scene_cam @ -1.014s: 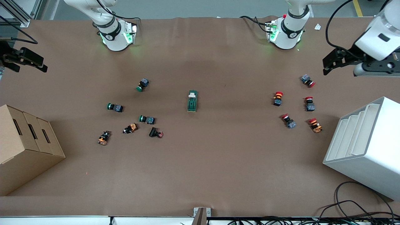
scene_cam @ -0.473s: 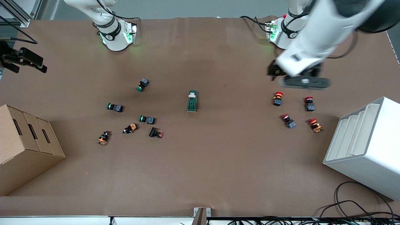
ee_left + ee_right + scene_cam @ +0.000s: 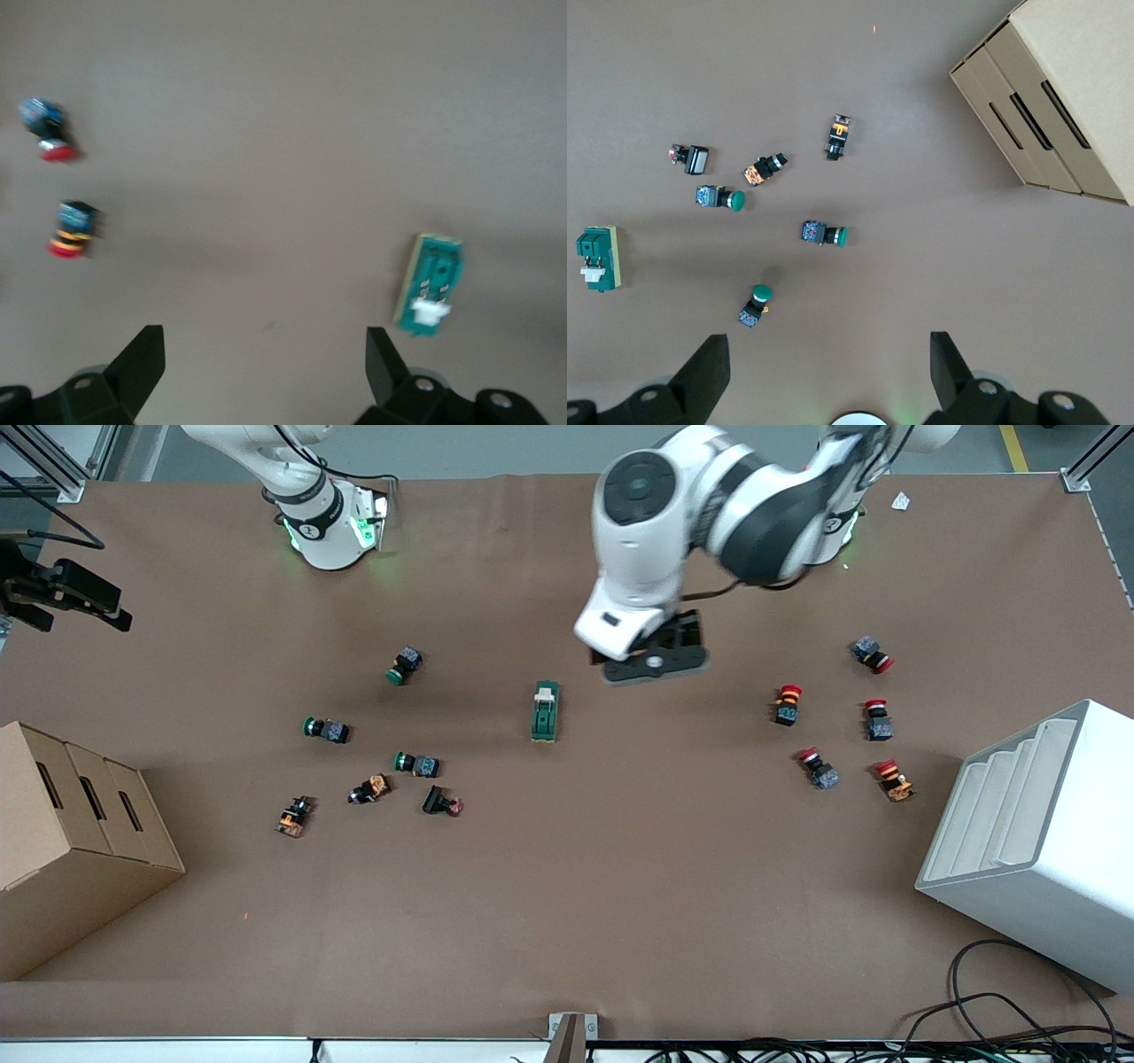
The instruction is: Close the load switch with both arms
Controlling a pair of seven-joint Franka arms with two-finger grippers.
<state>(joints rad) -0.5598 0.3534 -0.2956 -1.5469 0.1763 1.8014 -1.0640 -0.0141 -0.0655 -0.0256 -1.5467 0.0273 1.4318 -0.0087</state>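
The load switch (image 3: 546,711) is lying flat near the middle of the desk (image 3: 567,886), untouched. The left claw (image 3: 654,657) is hanging over the desk just beside the switch, toward the left arm's end, fingers (image 3: 142,359) spread wide and holding nothing. The right claw (image 3: 62,593) is waiting at the desk's edge on the right arm's end, likewise wide open and empty.

the brown table (image 3: 567,886) carries the load switch (image 3: 546,711) mid-table; green pushbuttons (image 3: 407,665) toward the right arm's end, red ones (image 3: 788,703) toward the left's; a cardboard box (image 3: 71,841); what looks like a white rack (image 3: 1045,841).
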